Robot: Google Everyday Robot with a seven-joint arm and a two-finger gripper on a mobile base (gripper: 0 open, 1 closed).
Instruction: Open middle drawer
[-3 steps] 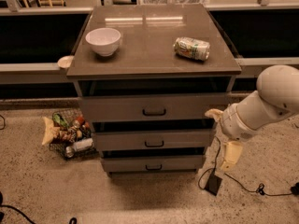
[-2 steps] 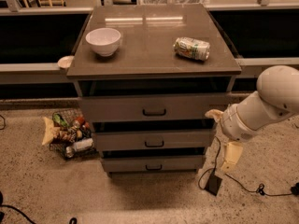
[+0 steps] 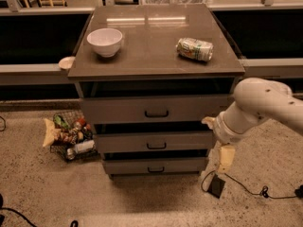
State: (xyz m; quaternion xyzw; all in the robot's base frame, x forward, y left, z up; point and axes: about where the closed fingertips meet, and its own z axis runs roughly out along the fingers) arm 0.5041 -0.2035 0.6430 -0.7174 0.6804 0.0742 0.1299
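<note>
The grey-brown cabinet has three drawers stacked one above the other. The middle drawer has a small black bar handle at its centre, and its front sits in line with the drawers above and below. My white arm reaches in from the right. My gripper hangs down beside the cabinet's right edge, level with the lower drawers. It is to the right of the middle drawer's handle and apart from it, holding nothing that I can see.
A white bowl and a can lying on its side rest on the cabinet top. A wire basket of snacks stands on the floor at the left. A black box with a cable lies on the floor under my gripper.
</note>
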